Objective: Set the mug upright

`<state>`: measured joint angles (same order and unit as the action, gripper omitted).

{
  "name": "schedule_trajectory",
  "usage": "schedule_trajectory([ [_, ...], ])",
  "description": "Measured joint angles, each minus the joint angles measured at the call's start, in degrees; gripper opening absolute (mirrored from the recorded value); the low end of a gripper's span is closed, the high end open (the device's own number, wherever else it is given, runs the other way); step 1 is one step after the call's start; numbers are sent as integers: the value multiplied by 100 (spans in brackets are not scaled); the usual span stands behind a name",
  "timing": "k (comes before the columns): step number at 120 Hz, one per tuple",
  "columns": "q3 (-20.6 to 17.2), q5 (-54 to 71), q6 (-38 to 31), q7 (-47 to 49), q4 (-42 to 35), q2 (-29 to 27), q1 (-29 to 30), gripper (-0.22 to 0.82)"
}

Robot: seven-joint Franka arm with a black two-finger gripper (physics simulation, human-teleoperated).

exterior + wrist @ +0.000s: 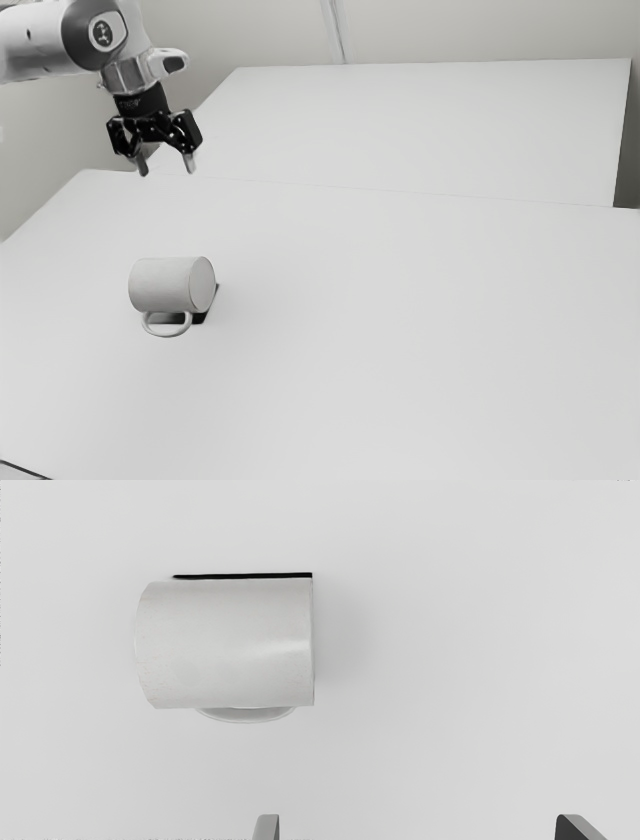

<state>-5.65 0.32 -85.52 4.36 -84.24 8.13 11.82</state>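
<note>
Step in hand: the mug is lying on its side on the worktop, so an upright pose is not being shown. The stage is being judged as one where a grasp is still being required. It is being placed closer to the worktop's edge at the exterior view's left than to the one at that view's right. Its handle is pointing toward the worktop's near edge in the exterior view; a flat round end is being turned to that view's right. Whether this end is base or mouth is not being settled.

Gripper: fingers are standing wide apart, nothing being held. It is being carried well above the worktop, clear of the mug. In the wrist view the mug is lying outside the space between the fingers, offset toward one of them, handle side facing the fingertips. Its long axis is running roughly along the line joining the fingers.

Next move (judgement): a shift over the mug and a descent are being called for, with a turn of the hand if the barrel is being gripped across. Afterwards the mug is to be tipped onto its base. Rolling is being noted as a risk, should only one finger be making contact.
</note>
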Motion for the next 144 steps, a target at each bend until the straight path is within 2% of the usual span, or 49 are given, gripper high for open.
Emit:
schedule_trajectory([
  [47,-6,-345,-82,-571,-457,93,1051,60],
  [76,-9,-554,-573,-1099,-1111,102,1535,60],
  [115,-26,-1014,-1191,-1836,-1327,508,2014,60],
  [144,-41,-1703,-1579,-2392,-1909,555,2425,60],
])
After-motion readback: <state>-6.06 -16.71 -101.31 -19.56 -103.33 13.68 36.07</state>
